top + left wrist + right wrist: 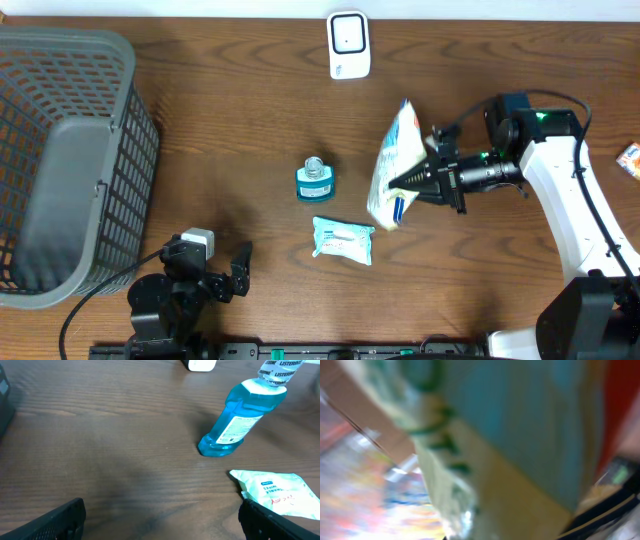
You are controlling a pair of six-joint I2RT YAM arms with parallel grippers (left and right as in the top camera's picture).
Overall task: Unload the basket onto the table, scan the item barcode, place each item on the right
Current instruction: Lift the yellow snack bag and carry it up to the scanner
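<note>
Over the table, right of centre: one bag (395,150) hangs tilted on edge in my right gripper (398,186), well short of the scanner.
Right gripper: clamped on the bag's lower half, jaws pinched tight.
Left gripper (160,510): spread wide, holding nothing, low over bare wood at my near left.
Bag, material: crinkled film, pillow-shaped, white with blue and green print.
Bag, right wrist view: fills the middle of the frame, badly blurred — print unreadable, and I can make out no barcode.
Scanner (349,45): one white rounded-rectangle unit with a dark-outlined window, at the far edge of the table.
Mouthwash bottle (315,180): one, translucent blue plastic, white label, upright near the table's middle; its cap band is cut off by the frame in the left wrist view.
Wipes packet (343,240): one, soft white film with blue print and red handwriting, lying flat just nearer me than the bottle; partly hidden behind my left finger in the wrist view.
Basket (140,140): one, grey plastic lattice walls with a solid floor, at the far left — cropped by the picture edge.
Small orange packet (630,158): one, at the right edge, cut off and too small to identify.
Table (240,120): dark brown wood grain, smooth.
</note>
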